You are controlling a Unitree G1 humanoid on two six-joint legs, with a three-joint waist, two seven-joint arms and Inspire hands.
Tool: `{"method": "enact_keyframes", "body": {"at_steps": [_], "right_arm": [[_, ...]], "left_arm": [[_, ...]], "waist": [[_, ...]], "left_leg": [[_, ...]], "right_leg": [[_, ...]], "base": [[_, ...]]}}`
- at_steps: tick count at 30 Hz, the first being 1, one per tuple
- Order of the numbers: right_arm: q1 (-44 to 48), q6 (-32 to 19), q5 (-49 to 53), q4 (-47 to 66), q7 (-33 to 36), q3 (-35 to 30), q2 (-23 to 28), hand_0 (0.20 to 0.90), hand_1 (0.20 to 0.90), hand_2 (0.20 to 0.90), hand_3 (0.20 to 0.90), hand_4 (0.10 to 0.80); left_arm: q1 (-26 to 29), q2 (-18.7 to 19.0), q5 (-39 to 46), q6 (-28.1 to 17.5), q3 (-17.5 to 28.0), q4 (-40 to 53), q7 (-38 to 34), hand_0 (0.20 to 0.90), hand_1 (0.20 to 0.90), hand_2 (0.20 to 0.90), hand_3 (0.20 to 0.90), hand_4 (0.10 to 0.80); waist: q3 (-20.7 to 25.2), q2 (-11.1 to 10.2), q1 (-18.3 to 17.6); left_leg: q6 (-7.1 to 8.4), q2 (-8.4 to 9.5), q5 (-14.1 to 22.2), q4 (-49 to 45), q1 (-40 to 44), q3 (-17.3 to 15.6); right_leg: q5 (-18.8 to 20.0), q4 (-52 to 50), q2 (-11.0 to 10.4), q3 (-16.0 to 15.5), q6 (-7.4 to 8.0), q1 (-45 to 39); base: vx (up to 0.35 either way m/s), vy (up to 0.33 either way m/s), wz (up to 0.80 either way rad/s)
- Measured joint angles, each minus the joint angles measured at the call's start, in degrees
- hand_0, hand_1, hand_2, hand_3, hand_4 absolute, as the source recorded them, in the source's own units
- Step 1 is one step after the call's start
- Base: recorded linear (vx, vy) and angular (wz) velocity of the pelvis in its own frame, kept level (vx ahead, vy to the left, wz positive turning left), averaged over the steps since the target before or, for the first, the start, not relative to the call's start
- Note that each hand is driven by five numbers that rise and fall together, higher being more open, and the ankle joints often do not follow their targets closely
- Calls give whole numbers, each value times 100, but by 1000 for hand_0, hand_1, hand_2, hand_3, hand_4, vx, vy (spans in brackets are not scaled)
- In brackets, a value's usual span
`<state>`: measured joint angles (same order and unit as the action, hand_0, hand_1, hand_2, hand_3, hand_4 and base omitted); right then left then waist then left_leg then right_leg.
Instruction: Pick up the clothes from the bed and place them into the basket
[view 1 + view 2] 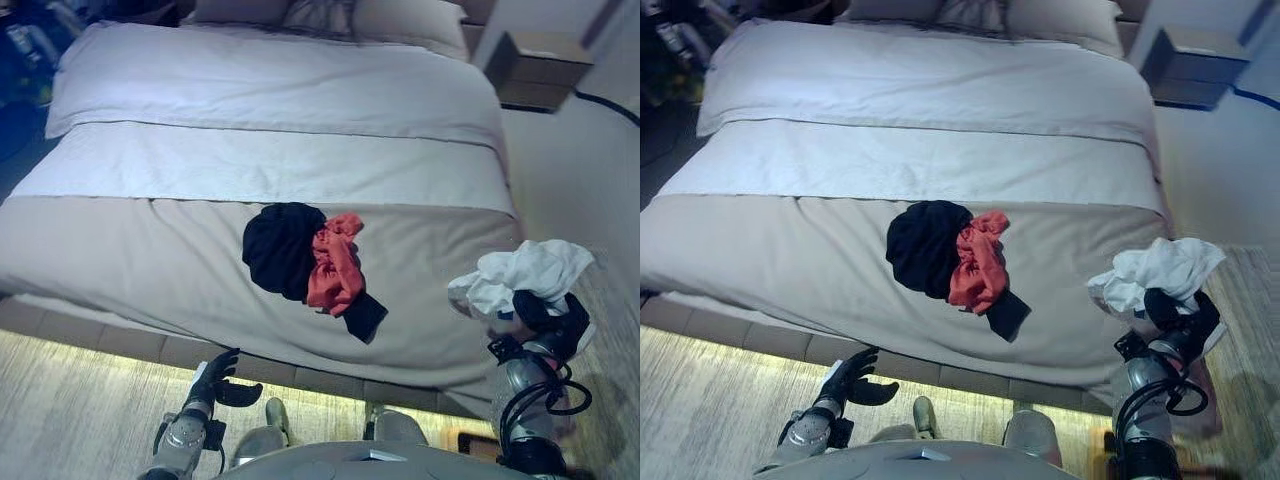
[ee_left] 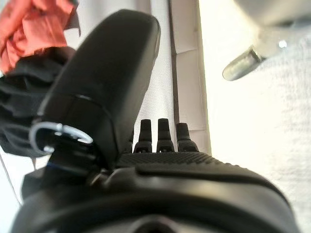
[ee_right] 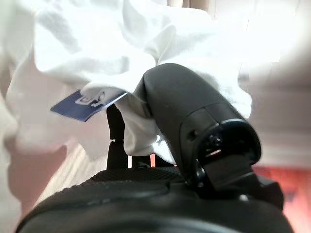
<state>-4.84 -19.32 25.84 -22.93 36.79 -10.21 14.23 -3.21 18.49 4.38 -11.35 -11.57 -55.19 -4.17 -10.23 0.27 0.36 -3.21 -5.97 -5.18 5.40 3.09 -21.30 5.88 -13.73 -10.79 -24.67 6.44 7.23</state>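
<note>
A black garment (image 1: pixel 280 248) and a red-orange garment (image 1: pixel 335 262) lie bunched together on the beige cover of the bed (image 1: pixel 150 260), near its foot edge. My right hand (image 1: pixel 548 318) is shut on a white garment (image 1: pixel 525 272) with a blue label (image 3: pixel 87 104) and holds it up beside the bed's right corner. In the right wrist view the thumb (image 3: pixel 184 121) presses into the white cloth (image 3: pixel 97 43). My left hand (image 1: pixel 215 380) is open and empty, low in front of the bed's foot edge. The left wrist view shows the red-orange (image 2: pixel 31 31) and black (image 2: pixel 19 111) clothes past the thumb.
A wooden nightstand (image 1: pixel 540 68) stands at the back right of the bed. Pillows (image 1: pixel 320 15) lie at the head. The bed base (image 1: pixel 130 345) runs along the lit wooden floor (image 1: pixel 70 410). An orange-brown object (image 1: pixel 470 442) shows on the floor at the lower right.
</note>
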Motion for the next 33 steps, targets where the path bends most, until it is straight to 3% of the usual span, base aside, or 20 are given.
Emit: {"method": "enact_keyframes", "body": {"at_steps": [3,5,7,8,11,13,14,16,17,19,20,21,22,23,25,27,29,30,32,33], "right_arm": [[17,-3,5,-37,-39,116,-4,300,300,300,200,100],[150,-7,-16,-240,-81,362,-78,300,300,300,200,100],[237,-9,-19,-488,-86,559,-183,300,300,300,200,100],[271,-8,-14,-765,-81,684,-180,300,300,300,200,100],[127,32,4,-1188,-45,883,-240,300,300,300,200,100],[43,34,131,-1469,-50,868,-253,300,300,300,200,100],[46,35,238,-1648,-48,847,-232,300,300,300,200,100],[103,36,422,-2025,-53,880,-216,300,300,300,200,100],[191,41,481,-2229,-86,915,-227,300,300,300,200,100],[406,59,580,-2544,-116,996,-177,300,300,300,200,100],[560,57,624,-2695,-114,1003,-94,300,300,300,200,100],[650,57,690,-2769,-97,1000,10,300,300,300,200,100],[726,49,734,-2906,-41,1017,28,300,300,300,200,100],[736,41,747,-2951,49,1137,-4,300,300,300,200,100],[723,36,746,-3086,124,1124,-169,300,300,300,200,100],[734,27,749,-3211,240,1097,-379,300,300,300,200,100],[798,32,748,-3363,225,1100,-468,300,300,300,200,100],[802,36,749,-3441,179,1106,-472,300,300,300,200,100],[1054,49,758,-3796,48,1116,-461,300,300,300,200,100],[1248,53,761,-3861,-10,1114,-442,300,300,300,200,100]], "left_arm": [[-75,106,5,13,-25,0,-8,900,900,900,900,800],[-302,163,26,21,-44,-1,-81,900,900,900,900,800],[-392,127,25,90,-39,-50,-113,900,900,900,900,800],[-403,-35,21,148,-58,-137,-94,900,900,900,900,800],[-355,-149,17,121,-68,-121,18,900,900,900,900,800],[-313,-131,24,117,-59,-52,93,900,900,900,900,800],[-325,-135,25,91,-56,0,135,900,900,900,900,800],[-346,-153,72,-41,-56,-6,177,900,900,900,900,800],[-364,-149,145,-116,-46,-26,167,900,900,900,900,800],[-438,-244,295,-337,6,-66,84,900,900,900,900,800],[-450,-342,289,-441,3,-141,67,900,900,900,900,800],[-447,-460,266,-514,-3,-232,67,900,900,900,900,800],[-434,-498,244,-526,-7,-276,63,900,900,900,900,800],[-439,-475,243,-534,-5,-283,30,900,900,900,900,800],[-376,-343,241,-572,-21,-288,26,900,900,900,900,800],[-327,-85,244,-629,-88,-298,52,900,900,900,900,800],[-262,23,244,-622,-115,-415,87,900,900,900,900,800],[-246,29,243,-623,-107,-408,81,900,900,900,900,800],[-287,18,242,-625,-114,-406,59,900,900,900,900,800],[-301,-15,242,-623,-110,-419,58,900,900,900,900,800]], "waist": [[33,144,239],[145,-40,550],[160,-163,668],[188,-49,694],[213,0,738],[246,-60,643],[243,-82,568],[243,-243,648],[226,-403,764],[291,-595,1061],[313,-513,1138],[334,-331,1143],[380,-194,1191],[433,-154,1197],[410,-107,1062],[417,-298,1050],[331,-270,1021],[297,-198,1046],[243,8,1221],[209,213,1237]], "left_leg": [[-51,-261,-35,-8,-74,-398],[-11,-252,-55,-59,-46,-991],[154,-165,5,-219,-88,-1001],[236,-223,19,-216,-115,-801],[379,-85,5,-206,-262,-685],[435,-108,-39,-220,-262,-613],[434,-103,-85,-263,-248,-435],[356,39,3,-588,-265,421],[272,151,77,-918,-309,1268],[366,464,588,-940,-377,2751],[416,593,621,-678,-290,3120],[420,606,616,-502,-255,3079],[497,590,447,-455,-194,2929],[423,576,455,-345,-205,2730],[347,541,338,-152,-151,2685],[282,746,197,-33,-152,2543],[266,843,184,-29,-64,2353],[242,827,199,-33,10,2227],[98,688,297,-139,13,1768],[-93,478,403,-219,-107,1681]], "right_leg": [[-665,-1280,-166,-513,-15,40],[-1397,-1276,-400,-801,-110,-333],[-1546,-127,-111,-594,-291,-737],[-1218,306,174,-421,-422,-813],[-806,1228,627,-100,-448,-979],[-701,1477,741,43,-374,-1001],[-676,1513,760,114,-382,-1001],[-639,1466,720,551,-448,-910],[-619,1454,660,947,-546,-856],[-457,1545,531,1666,-746,-737],[-433,1605,539,1952,-734,-694],[-409,1690,583,1960,-734,-685],[-302,1833,539,1916,-595,-681],[-415,1931,500,1745,-416,-698],[-356,1909,381,1238,-392,-741],[-345,1904,135,1184,-349,-780],[205,1725,-57,1098,-39,-673],[343,1646,-25,1040,4,-636],[1290,1878,233,792,278,-459],[1418,1800,301,796,426,-316]], "base": [[-89,54,-91],[-121,-183,-145],[-78,-146,-92],[-116,-99,-75],[-142,-51,-75],[-68,5,-46],[-70,62,-43],[-65,87,-95],[-33,73,-153],[-67,89,-179],[-100,128,-166],[-134,163,-164],[-143,180,-135],[-138,177,-105],[-108,138,-28],[-75,78,-25],[-106,67,-41],[-163,43,-56],[-159,17,-112],[-113,-45,-86]]}}
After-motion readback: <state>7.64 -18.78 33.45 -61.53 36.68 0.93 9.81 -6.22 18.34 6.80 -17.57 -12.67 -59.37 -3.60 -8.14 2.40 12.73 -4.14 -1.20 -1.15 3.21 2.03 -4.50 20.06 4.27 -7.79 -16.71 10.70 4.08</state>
